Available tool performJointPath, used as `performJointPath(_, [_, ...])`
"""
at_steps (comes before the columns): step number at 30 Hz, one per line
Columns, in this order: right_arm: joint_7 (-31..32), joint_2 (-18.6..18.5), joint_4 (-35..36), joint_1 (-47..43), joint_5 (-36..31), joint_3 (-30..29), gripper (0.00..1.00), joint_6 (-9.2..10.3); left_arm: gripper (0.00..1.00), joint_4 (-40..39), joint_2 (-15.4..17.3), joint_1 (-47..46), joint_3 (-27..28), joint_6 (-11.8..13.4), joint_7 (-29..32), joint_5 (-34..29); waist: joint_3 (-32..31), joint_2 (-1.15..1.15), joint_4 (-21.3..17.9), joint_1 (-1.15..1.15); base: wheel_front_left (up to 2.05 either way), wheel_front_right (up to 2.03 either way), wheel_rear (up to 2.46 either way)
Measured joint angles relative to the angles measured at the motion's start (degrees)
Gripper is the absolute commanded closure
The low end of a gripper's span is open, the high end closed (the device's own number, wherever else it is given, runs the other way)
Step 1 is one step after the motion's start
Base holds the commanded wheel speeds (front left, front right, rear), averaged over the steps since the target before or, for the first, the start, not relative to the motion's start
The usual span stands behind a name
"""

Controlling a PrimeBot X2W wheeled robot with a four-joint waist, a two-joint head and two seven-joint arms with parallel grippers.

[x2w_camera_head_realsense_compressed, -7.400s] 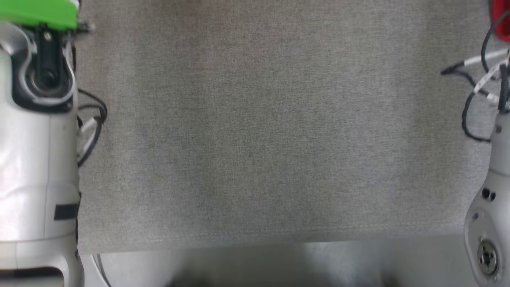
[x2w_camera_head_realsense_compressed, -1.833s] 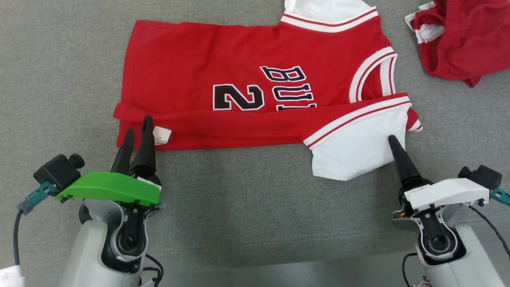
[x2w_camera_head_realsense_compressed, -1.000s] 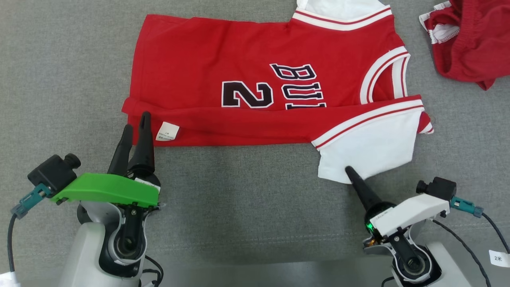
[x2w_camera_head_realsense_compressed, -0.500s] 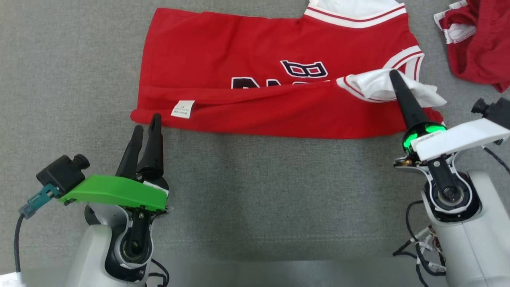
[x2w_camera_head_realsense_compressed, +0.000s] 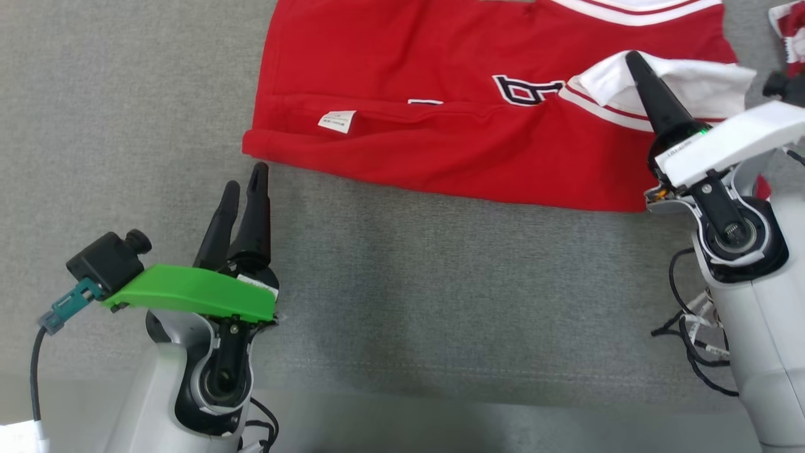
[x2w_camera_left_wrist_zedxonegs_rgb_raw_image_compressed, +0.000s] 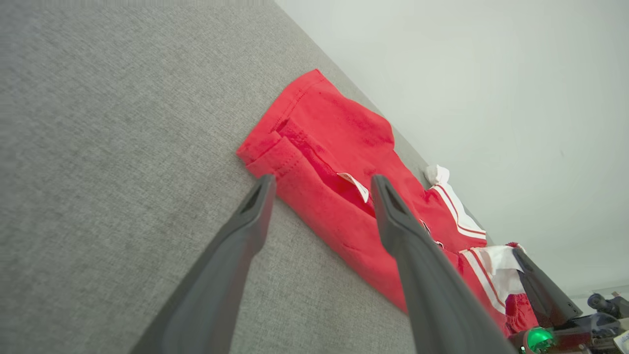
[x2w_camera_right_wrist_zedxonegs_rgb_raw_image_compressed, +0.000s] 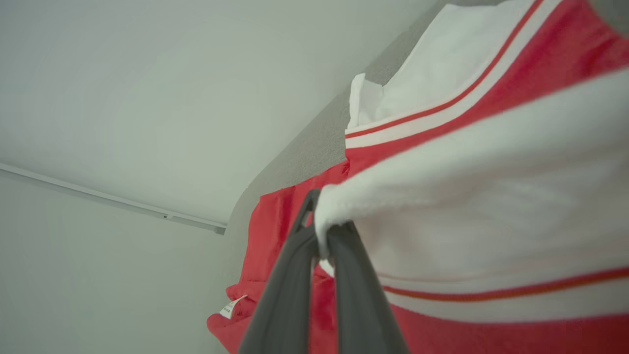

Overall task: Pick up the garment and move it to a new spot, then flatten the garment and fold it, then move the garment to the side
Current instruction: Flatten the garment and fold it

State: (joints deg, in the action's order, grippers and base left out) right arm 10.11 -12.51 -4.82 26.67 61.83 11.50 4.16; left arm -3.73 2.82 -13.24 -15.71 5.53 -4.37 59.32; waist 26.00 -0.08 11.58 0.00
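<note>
The garment [x2w_camera_head_realsense_compressed: 440,69], a red jersey with white trim and dark lettering, lies flat on the grey table, its near edge folded over with a white label [x2w_camera_head_realsense_compressed: 336,121] showing. My right gripper [x2w_camera_head_realsense_compressed: 632,60] is shut on the garment's white sleeve [x2w_camera_head_realsense_compressed: 692,78] and holds it lifted over the red body. In the right wrist view the gripper [x2w_camera_right_wrist_zedxonegs_rgb_raw_image_compressed: 322,231] pinches the white sleeve edge [x2w_camera_right_wrist_zedxonegs_rgb_raw_image_compressed: 467,196]. My left gripper [x2w_camera_head_realsense_compressed: 245,177] stands open just short of the garment's near left corner, touching nothing. In the left wrist view its gripper [x2w_camera_left_wrist_zedxonegs_rgb_raw_image_compressed: 320,184] frames that corner of the garment [x2w_camera_left_wrist_zedxonegs_rgb_raw_image_compressed: 339,128].
A second red and white piece of clothing [x2w_camera_head_realsense_compressed: 793,25] lies at the far right edge. The grey cloth table [x2w_camera_head_realsense_compressed: 440,283] has free room in front of the garment, up to its front edge [x2w_camera_head_realsense_compressed: 440,393]. Loose cables [x2w_camera_head_realsense_compressed: 692,314] hang by my right arm.
My right gripper has shut on the white sleeve and carried it up and back over the red body. The head view has shifted. The left gripper stays open near the corner.
</note>
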Motion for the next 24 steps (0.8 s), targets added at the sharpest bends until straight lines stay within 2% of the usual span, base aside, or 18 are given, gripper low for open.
performJointPath(6, [1.60, -0.09, -2.37, 2.44, -0.41, 1.08, 1.00, 0.01, 0.00, 0.87, -0.05, -0.04, 0.44, 0.00, -0.80, 0.02, 0.73, 0.00, 0.99, 0.00, 0.00, 0.00, 0.00])
performJointPath(12, [1.63, -0.10, -4.39, 3.40, -0.96, 0.46, 1.00, 0.56, 0.00, 1.03, -0.08, -0.04, 0.91, 0.00, -1.32, 0.19, 0.38, 0.00, 0.06, 0.00, 0.00, 0.00, 0.00])
performJointPath(13, [1.63, -0.10, -4.71, 3.54, -0.96, 0.44, 0.80, 0.57, 0.00, 1.04, -0.07, -0.04, 0.99, 0.00, -1.33, 0.19, 0.33, 0.00, -0.15, 0.00, 0.00, 0.00, 0.00])
performJointPath(14, [1.63, -0.05, -5.06, 3.55, -0.96, 0.44, 0.53, 0.58, 0.00, 1.04, -0.07, -0.05, 1.07, 0.00, -1.42, 0.19, 0.29, 0.00, -0.38, 0.00, 0.00, 0.00, 0.00])
performJointPath(15, [1.63, -0.05, -5.52, 3.55, -1.03, 0.47, 0.45, 0.68, 0.00, 1.04, -0.07, -0.05, 1.10, 0.00, -1.72, 0.18, 0.25, 0.00, -0.64, 0.00, 0.00, 0.00, 0.00])
performJointPath(16, [1.60, -0.09, -5.88, 3.55, -1.54, 0.45, 0.16, 1.09, 0.00, 1.04, -0.07, -0.07, 1.11, 0.00, -1.75, 0.18, 0.21, 0.00, -0.89, 0.00, 0.00, 0.00, 0.00])
performJointPath(17, [1.52, -0.10, -6.20, 3.57, -2.02, 0.44, 0.00, 1.09, 0.00, 1.05, -0.04, -0.08, 1.14, 0.00, -1.75, 0.16, 0.16, 0.00, -1.17, 0.00, 0.00, 0.00, 0.00])
performJointPath(21, [0.05, 0.00, -6.32, 3.80, -2.49, 0.36, 0.00, 0.88, 0.00, 1.13, 0.09, -0.42, 1.00, 0.00, -1.74, -0.10, -0.12, 0.00, -2.27, 0.00, 0.00, 0.00, 0.00])
performJointPath(24, [-0.58, 0.30, -5.79, 4.00, -2.86, 1.03, 0.00, -0.52, 0.00, 1.23, 0.35, -1.19, 0.98, 0.00, -1.72, -0.29, -0.43, 0.00, -3.10, 0.00, 0.00, 0.00, 0.00])
